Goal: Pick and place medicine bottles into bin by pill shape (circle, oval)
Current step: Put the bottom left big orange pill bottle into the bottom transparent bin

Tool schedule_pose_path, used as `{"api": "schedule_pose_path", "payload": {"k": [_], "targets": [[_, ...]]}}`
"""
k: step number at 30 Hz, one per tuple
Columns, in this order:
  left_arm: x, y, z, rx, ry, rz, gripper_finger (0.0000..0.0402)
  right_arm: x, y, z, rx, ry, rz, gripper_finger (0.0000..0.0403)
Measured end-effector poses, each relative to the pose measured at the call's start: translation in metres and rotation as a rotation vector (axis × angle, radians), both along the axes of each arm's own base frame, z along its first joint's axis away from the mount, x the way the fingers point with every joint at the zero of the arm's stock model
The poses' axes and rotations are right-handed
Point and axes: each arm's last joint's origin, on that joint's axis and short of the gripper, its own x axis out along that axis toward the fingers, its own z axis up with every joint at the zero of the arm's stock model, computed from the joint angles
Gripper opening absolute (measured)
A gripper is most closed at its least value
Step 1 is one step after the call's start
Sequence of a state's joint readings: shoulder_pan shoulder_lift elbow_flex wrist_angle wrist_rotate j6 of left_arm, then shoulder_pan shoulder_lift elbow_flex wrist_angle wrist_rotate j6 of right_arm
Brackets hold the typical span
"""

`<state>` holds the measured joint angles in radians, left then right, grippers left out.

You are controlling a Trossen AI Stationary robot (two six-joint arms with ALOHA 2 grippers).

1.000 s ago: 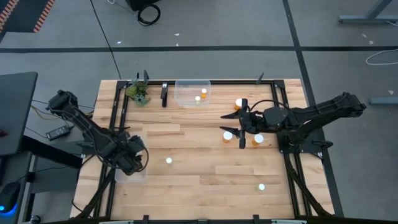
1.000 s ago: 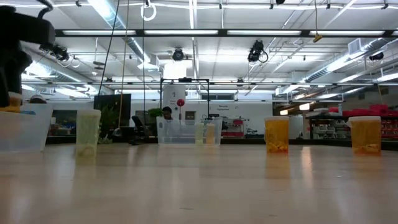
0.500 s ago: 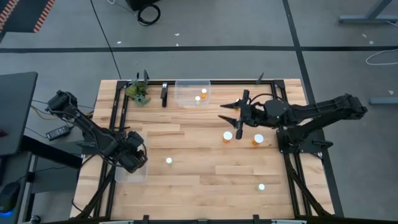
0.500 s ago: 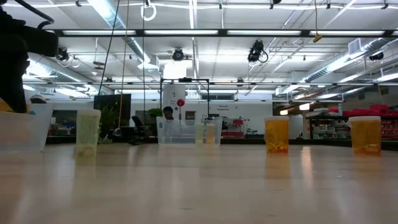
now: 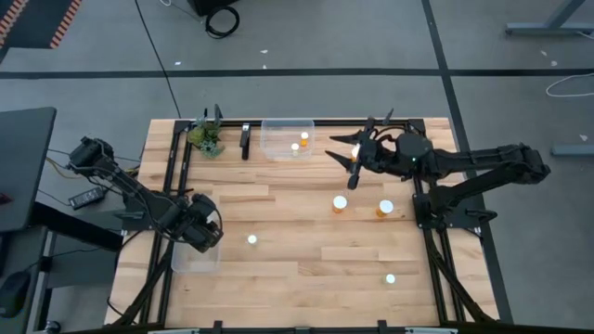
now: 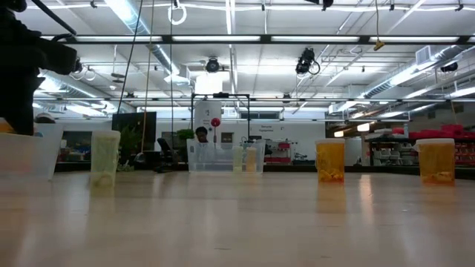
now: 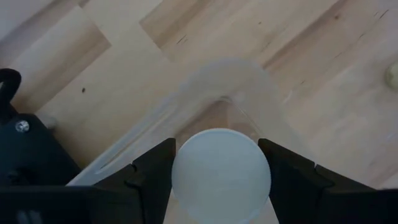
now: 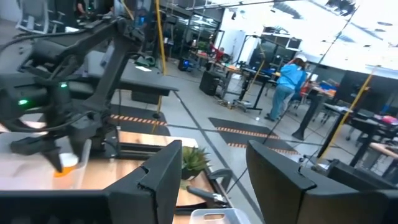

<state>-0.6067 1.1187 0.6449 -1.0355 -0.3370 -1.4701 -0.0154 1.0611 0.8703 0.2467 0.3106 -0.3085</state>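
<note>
My left gripper [image 5: 202,232] is at the table's left edge, shut on a medicine bottle whose white cap [image 7: 221,174] fills the left wrist view. It hangs over a corner of a clear bin [image 5: 193,258]. My right gripper [image 5: 351,153] is raised near the far right and tipped level, its fingers apart [image 8: 214,149] with nothing between them in the right wrist view. An amber bottle [image 5: 356,152] shows right by it in the high view. Other bottles stand on the table [image 5: 340,202] [image 5: 385,206] [image 5: 251,239]. My left gripper pinches the bottle between its two fingers [image 7: 152,180], one on each side just below the white cap [image 7: 186,186]. The fingers come from above, pointing down. The bottle hangs upright, clear, above the bin's rounded corner [image 7: 230,81]; its amber body shows in the right wrist view [image 8: 65,163].
A second clear bin [image 5: 283,137] at the far edge holds two bottles. A small green plant [image 5: 206,137] stands at the far left beside a dark upright [image 5: 245,141]. One more bottle [image 5: 390,277] stands near the right front. Dark rails run along the table's sides.
My right gripper has risen from between the right-hand bottles and gone toward the table's far edge, tipping up until it points level toward the left. My left gripper has kept its bottle over the near-left bin, shifting only slightly.
</note>
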Motion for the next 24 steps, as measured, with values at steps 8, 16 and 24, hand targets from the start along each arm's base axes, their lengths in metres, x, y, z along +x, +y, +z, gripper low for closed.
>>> {"api": "schedule_pose_path", "payload": {"k": [8,16,24], "targets": [[0.0045,-0.0036,0.0004,-0.027,-0.028,-0.067,0.0229,-0.0005,-0.0069,0.0014,-0.010,-0.012,-0.021,0.0186],[0.0044,-0.0041,0.0003,-0.030,-0.012,-0.111,0.0236,-0.0006,-0.0081,0.0022,0.005,-0.025,-0.025,0.0186],[0.0041,-0.0045,0.0006,-0.035,0.005,-0.140,0.0284,-0.0006,-0.0081,0.0022,0.017,-0.029,-0.024,0.0186]]}}
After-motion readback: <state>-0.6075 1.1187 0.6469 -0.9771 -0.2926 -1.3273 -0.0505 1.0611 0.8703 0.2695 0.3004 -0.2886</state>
